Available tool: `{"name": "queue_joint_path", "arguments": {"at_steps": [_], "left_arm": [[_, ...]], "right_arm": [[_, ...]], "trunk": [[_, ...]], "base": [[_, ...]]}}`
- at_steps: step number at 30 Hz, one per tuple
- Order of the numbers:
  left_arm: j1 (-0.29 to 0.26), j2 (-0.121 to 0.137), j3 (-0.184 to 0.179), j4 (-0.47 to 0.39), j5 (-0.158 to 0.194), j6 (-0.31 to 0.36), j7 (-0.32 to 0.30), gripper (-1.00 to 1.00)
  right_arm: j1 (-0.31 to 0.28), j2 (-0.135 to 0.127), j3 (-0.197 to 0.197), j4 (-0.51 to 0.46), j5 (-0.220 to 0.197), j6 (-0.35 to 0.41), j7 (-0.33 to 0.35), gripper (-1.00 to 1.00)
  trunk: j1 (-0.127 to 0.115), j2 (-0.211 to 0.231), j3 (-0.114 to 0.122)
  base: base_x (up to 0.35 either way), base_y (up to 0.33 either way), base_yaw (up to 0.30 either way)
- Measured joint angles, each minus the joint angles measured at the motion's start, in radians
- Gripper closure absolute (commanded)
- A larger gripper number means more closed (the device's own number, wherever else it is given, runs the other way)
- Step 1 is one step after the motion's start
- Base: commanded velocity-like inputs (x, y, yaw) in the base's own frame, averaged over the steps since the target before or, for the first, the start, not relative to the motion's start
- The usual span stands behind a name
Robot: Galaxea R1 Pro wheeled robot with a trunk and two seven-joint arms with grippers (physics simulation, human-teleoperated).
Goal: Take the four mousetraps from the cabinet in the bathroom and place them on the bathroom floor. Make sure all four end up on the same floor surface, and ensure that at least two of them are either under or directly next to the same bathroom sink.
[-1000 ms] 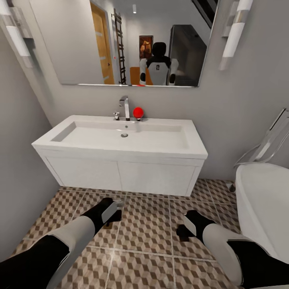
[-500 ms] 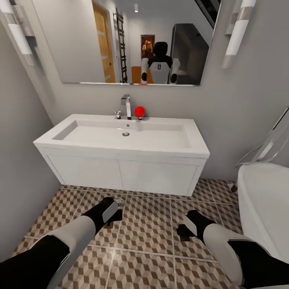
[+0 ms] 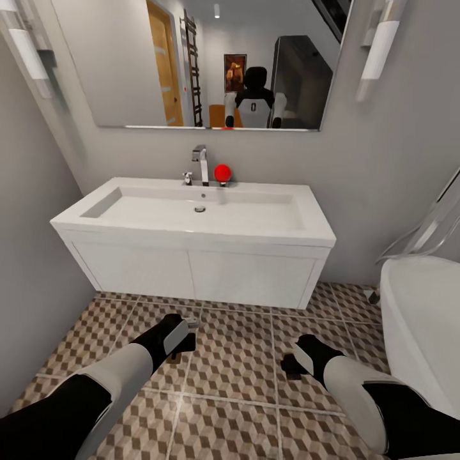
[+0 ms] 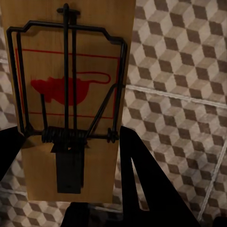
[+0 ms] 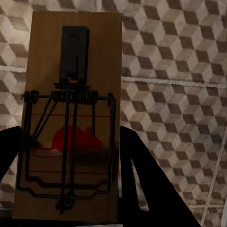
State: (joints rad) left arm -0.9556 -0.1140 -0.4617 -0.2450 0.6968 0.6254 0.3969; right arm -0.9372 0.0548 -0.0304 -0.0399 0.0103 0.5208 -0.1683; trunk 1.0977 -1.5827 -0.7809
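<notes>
You stood facing the sink (image 3: pixel 198 214), both arms held low over the bathroom floor (image 3: pixel 236 358) just in front of the white vanity (image 3: pixel 191 271). Your left gripper (image 3: pixel 181 337) had its fingers (image 4: pixel 142 184) closed onto a mousetrap (image 4: pixel 71 94), the wooden board pinched between them with its red mouse print and wire bar facing the wrist camera; your right gripper (image 3: pixel 292 367) gripped a second mousetrap (image 5: pixel 71 118) the same way, its fingers (image 5: pixel 142 184) shut on the board's edges. Both traps hung above the cube-patterned tiles, not yet resting on them. To do this step well, you would probably have wanted to bring each hand down until the board lay nearly flat on the tile before letting go, so it did not drop and skid or flip. Setting them close against the foot of the vanity, or under its front edge, looked the safest way to count as next to the sink, and keeping clear of the white bathtub (image 3: pixel 425 332) on the right seemed wise. Counted up: two mousetraps were in view, one per hand; one sink with one chrome tap (image 3: pixel 200 163); one red ball-like thing (image 3: pixel 222 172) beside the tap; one mirror (image 3: pixel 211 64); two wall lights (image 3: pixel 378 48). The other two traps would presumably have needed a further trip.
</notes>
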Motion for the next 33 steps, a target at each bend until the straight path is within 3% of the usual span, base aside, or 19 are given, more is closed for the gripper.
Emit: {"name": "queue_joint_path", "arguments": {"at_steps": [3,7,10,33], "left_arm": [[0.0,-0.001,0.0,0.001,0.0,0.001,-0.001,1.0],[0.0,-0.001,0.0,0.001,0.0,0.001,-0.002,1.0],[0.0,-0.002,0.0,0.001,0.0,0.003,-0.003,1.0],[0.0,-0.009,0.0,0.003,0.0,0.003,-0.004,1.0]], "right_arm": [[0.0,0.0,-0.001,0.0,-0.001,-0.056,0.016,1.0],[0.0,0.0,-0.002,0.003,-0.001,-0.194,0.113,1.0],[0.0,0.001,-0.002,0.004,0.0,-0.236,0.14,1.0],[0.002,0.003,0.0,0.005,0.004,-0.257,0.161,1.0]], "trunk": [[0.011,-0.021,-0.009],[0.027,-0.049,-0.022],[0.038,-0.07,-0.031],[0.127,-0.231,-0.103]], "base": [[0.0,0.0,0.0],[0.0,0.0,0.0],[0.0,0.0,0.0],[0.0,0.0,0.0]]}}
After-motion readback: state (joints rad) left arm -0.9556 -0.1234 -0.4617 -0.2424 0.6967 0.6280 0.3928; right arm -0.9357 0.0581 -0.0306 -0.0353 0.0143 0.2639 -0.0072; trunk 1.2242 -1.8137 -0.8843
